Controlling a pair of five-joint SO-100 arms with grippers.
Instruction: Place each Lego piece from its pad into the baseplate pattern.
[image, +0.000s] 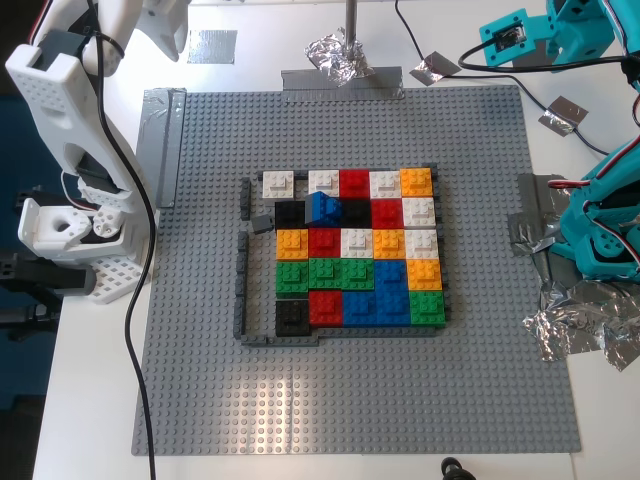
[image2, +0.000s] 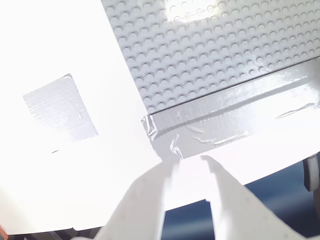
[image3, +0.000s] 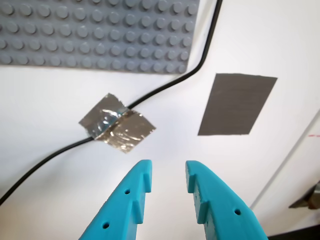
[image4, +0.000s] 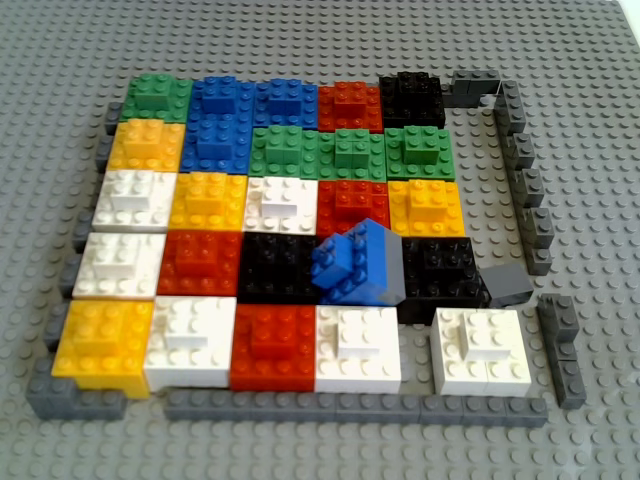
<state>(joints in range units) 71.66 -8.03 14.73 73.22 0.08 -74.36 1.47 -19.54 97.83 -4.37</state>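
My first gripper (image3: 167, 175), the teal one, is hovering w/ fingers spread a little, nothing between them. Just ahead of the fingertips a crumpled foil patch (image3: 118, 128) is pinning a black cable (image3: 165, 87) to the white table (image3: 150, 145); off to one side of the tips a dark grey tape rectangle, the pad (image3: 237, 104), is lying bare. Beyond the foil, a corner of the grey baseplate (image3: 95, 32) is showing.

My second gripper (image2: 187, 172), white, is also holding its fingers apart, empty. Its tips are hanging right over a long silver tape strip (image2: 220, 125) that is fixing the baseplate edge down; a second silver pad (image2: 60, 107) is sitting well out to the side, w/ no brick on it.

The baseplate pattern (image: 345, 250) is lying well apart from both grippers, mid-plate. In the other view a blue brick (image4: 358, 262) is sitting tilted, not pressed in, atop the mosaic by the black squares, and a loose dark-grey piece (image4: 508, 284) is lying askew at the frame gap. Green bricks (image4: 345, 150) are sitting in the mosaic; can't tell any loose green Lego piece.
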